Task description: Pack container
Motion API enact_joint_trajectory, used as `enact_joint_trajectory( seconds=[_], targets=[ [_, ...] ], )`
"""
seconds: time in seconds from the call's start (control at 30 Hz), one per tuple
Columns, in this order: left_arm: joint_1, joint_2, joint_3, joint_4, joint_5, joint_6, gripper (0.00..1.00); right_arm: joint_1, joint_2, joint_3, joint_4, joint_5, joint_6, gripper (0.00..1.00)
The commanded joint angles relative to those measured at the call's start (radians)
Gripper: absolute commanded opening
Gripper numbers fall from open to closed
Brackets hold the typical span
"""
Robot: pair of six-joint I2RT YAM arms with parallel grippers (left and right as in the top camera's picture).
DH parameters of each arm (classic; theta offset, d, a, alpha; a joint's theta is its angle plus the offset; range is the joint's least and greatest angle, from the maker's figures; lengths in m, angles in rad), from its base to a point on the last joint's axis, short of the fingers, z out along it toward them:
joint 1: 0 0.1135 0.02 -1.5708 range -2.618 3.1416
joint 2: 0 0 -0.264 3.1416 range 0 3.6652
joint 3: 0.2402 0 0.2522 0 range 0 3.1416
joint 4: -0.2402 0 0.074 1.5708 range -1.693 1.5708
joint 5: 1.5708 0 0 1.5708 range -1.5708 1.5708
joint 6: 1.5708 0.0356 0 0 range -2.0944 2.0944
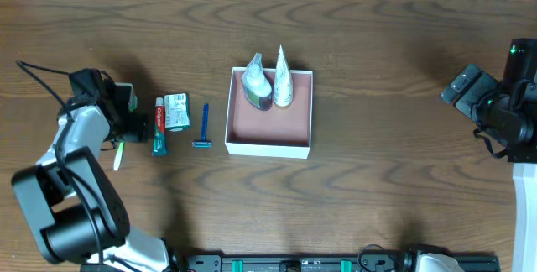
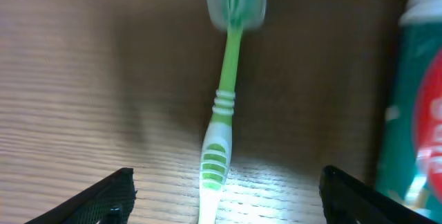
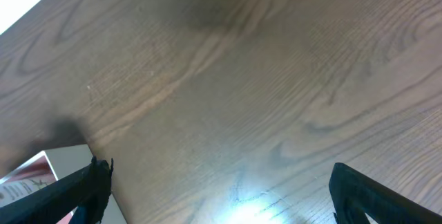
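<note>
The left gripper (image 2: 224, 186) is spread wide, its two dark fingers (image 2: 103, 200) low over the table (image 1: 377, 188) near the left edge. A green and white toothbrush (image 2: 231, 51) lies flat on the wood between the fingers, touching neither, with its bristle head pointing away from the wrist. Just to the right of it lies a tube of toothpaste (image 1: 159, 127), then a small green packet (image 1: 176, 111) beside the tube's upper end, then a blue razor (image 1: 204, 127), a little apart from the packet.

The box (image 1: 268, 144), white outside and reddish-pink inside, sits open near the middle of the table, just right of the razor. Two silvery white pouches (image 1: 283, 79) lie side by side in its far half.

The right gripper (image 3: 221, 196) is also spread wide, over bare wood near the right edge, well apart from the box.
</note>
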Motion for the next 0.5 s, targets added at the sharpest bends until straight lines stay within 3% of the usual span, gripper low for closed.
enact_joint_trajectory(
  seconds=[0.0,0.17,0.37,0.47],
  targets=[
    [0.012,0.026,0.014,-0.005,-0.037,0.04,0.83,-0.007,-0.003,0.0,-0.001,0.003,0.011,0.99],
    [0.019,0.026,0.014,0.005,-0.037,0.04,0.76,-0.007,-0.003,0.0,-0.001,0.003,0.011,0.99],
    [0.066,0.027,0.014,0.003,-0.03,0.039,0.5,-0.007,-0.003,0.0,-0.001,0.003,0.012,0.99],
    [0.084,0.027,0.014,-0.003,0.014,0.039,0.45,-0.007,-0.003,0.0,-0.001,0.003,0.012,0.99]
  ],
)
